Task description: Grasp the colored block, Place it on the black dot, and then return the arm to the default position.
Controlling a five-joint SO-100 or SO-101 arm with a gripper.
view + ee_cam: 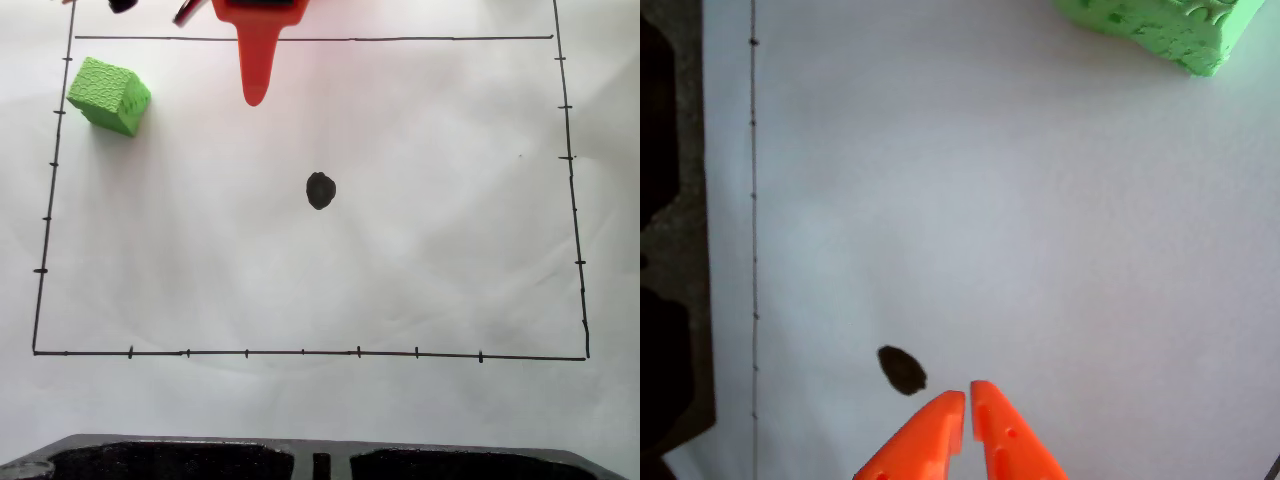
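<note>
So nothing's done yet, as far as I can judge. The gripper [967, 398] has its orange fingers pressed nearly together, a thin slit between the tips, holding nothing. In the fixed view its tapered finger [256, 70] hangs down from the top edge over the white paper [300, 280].

The colored block [109, 95] sits well off to the gripper's side there, to the left of the finger tip in that view and just inside the drawn border line [50, 190], untouched. In the wrist view it's far ahead of the tips and to the right, cut by the top edge [1160, 25].

The black dot [320, 190] is bare. In the wrist view it lies just ahead-left of the tips [902, 370], near them but not under them.

Left to do: spread the fingers, reach the block, grasp it, carry it onto the dot, release, return the arm to default. Basically all of it.
</note>
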